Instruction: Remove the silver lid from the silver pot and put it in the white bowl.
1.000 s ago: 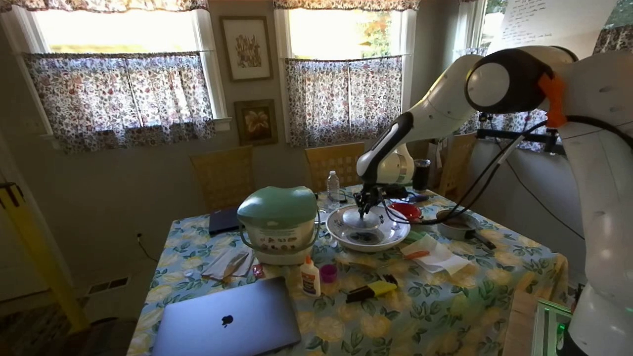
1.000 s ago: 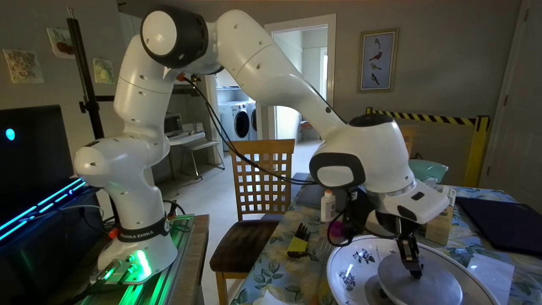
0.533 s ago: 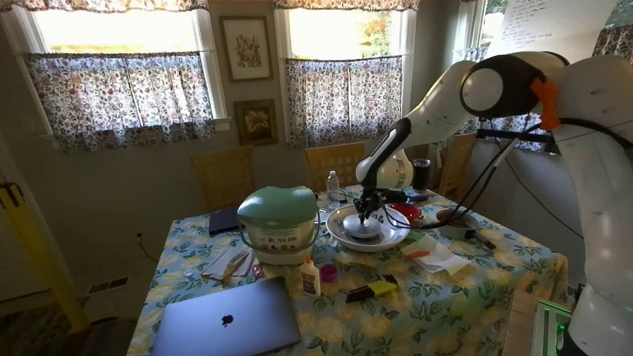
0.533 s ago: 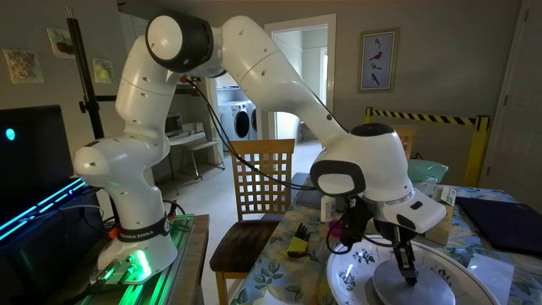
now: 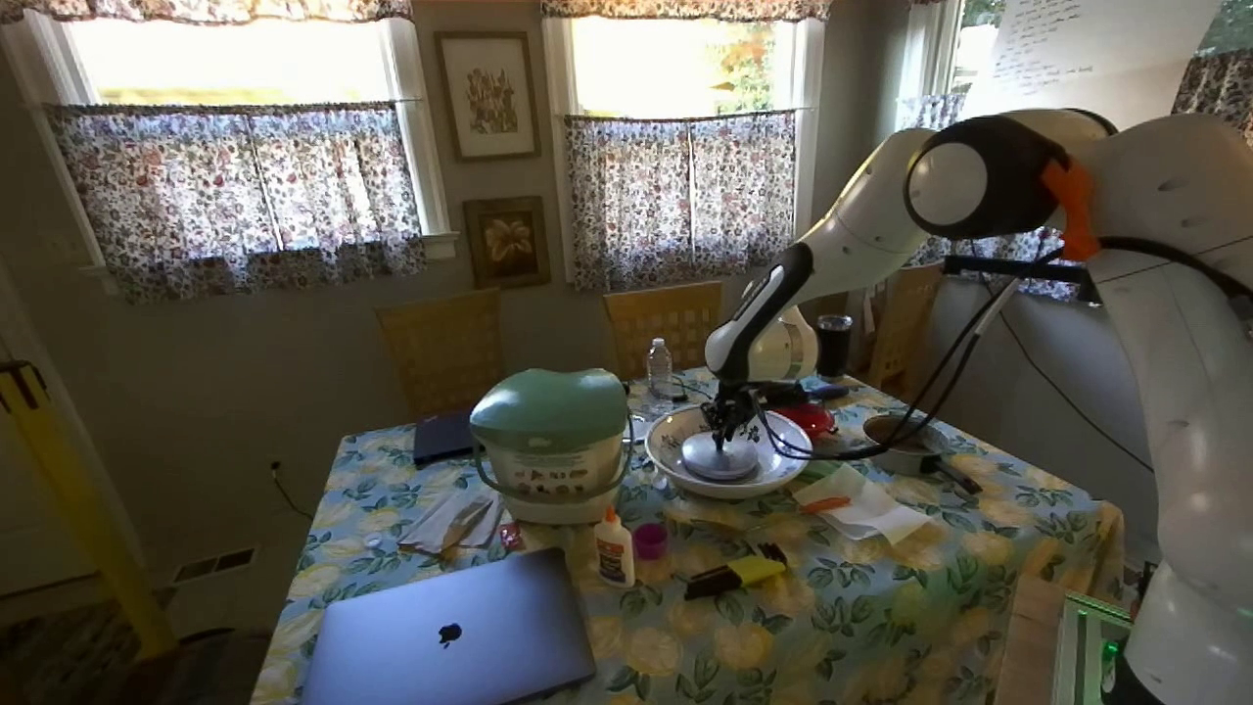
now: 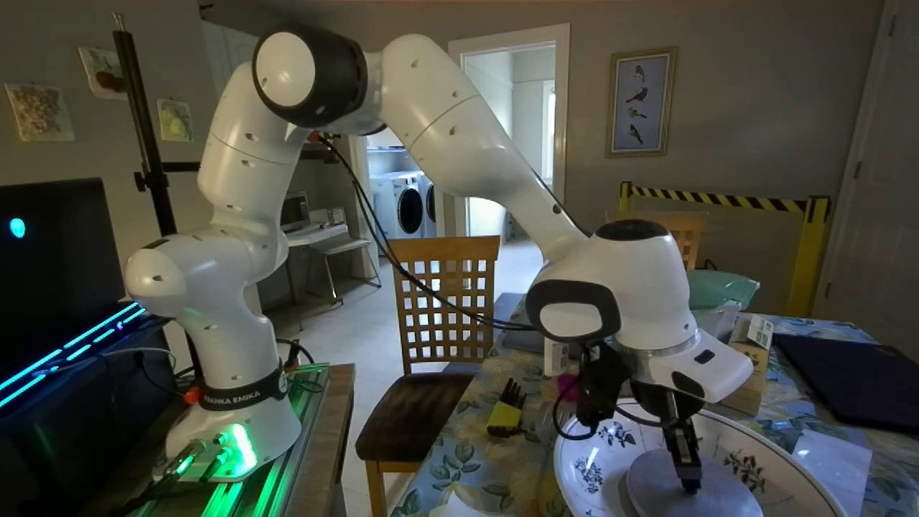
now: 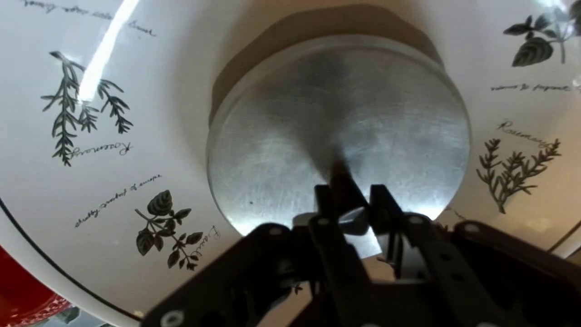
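Flanking white bowl (image 5: 665, 446): green-topped bucket (image 5: 551, 446), red dish (image 5: 807, 419).

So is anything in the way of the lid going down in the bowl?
Nothing I can see. The hand holds the lid low inside the bowl, with just the bowl's own inside showing around it. What's directly underneath is hidden, though.

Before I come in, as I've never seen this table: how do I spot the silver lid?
On the lemon-print tablecloth, find the wide white bowl beside the green-topped bucket. Within the bowl's rim, under the gripper, is the silver lid: plain round grey metal, unlike the herb-printed bowl or the red dish nearby.
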Controlling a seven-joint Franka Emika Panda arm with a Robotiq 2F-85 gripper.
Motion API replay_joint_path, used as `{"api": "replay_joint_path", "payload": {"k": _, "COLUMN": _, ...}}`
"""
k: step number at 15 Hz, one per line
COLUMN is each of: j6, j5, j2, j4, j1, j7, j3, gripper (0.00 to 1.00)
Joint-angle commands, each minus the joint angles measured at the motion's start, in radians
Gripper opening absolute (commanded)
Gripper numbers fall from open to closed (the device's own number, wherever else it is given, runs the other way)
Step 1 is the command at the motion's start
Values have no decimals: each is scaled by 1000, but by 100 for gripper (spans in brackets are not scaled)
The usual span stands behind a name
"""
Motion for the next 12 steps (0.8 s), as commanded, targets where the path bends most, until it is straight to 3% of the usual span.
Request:
{"api": "replay_joint_path", "payload": {"k": 1, "j6": -27, "j5": -29, "j2": 5, "j4": 22, "j1": -6, "j7": -6, "j3": 4, "gripper": 50}}
{"api": "replay_joint_path", "payload": {"k": 3, "j6": -28, "j5": -36, "j2": 1, "j4": 17, "j1": -4, "j7": -10, "j3": 4, "gripper": 58}}
{"api": "replay_joint_path", "payload": {"k": 9, "j6": -39, "j5": -76, "j2": -76, "j4": -20, "j1": 26, "j7": 15, "j3": -17, "gripper": 98}}
{"api": "replay_joint_path", "payload": {"k": 12, "j6": -119, "j5": -64, "j2": -193, "j4": -45, "j1": 34, "j7": 38, "j3": -23, "gripper": 100}}
